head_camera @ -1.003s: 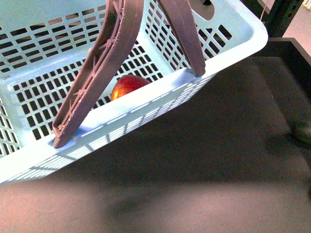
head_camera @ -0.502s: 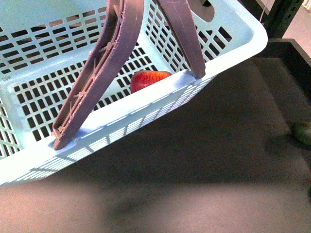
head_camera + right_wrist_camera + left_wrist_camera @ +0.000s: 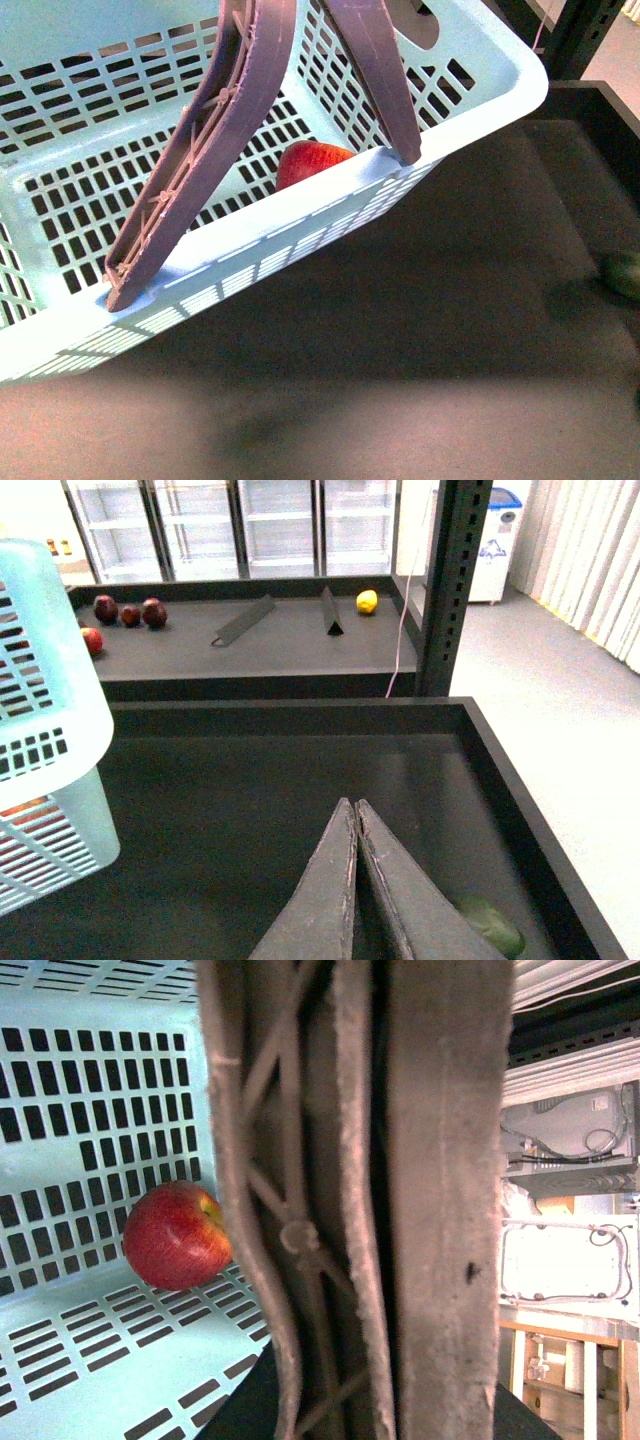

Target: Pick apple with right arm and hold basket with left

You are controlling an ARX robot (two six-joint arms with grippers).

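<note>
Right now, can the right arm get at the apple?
Probably not directly. The apple lies inside the basket, behind its near wall and below the left gripper's fingers. The right gripper is shut, outside the basket over the dark tray; it would need to open and enter from above.

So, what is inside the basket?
One red apple, resting on the slotted floor of the basket. In the front view the near wall covers its lower part, and the left gripper's two fingers hide some floor.

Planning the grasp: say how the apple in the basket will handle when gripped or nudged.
The apple is round and loose on the slotted basket floor, so it likely rolls. Its glossy skin may slip. It looks firm.
</note>
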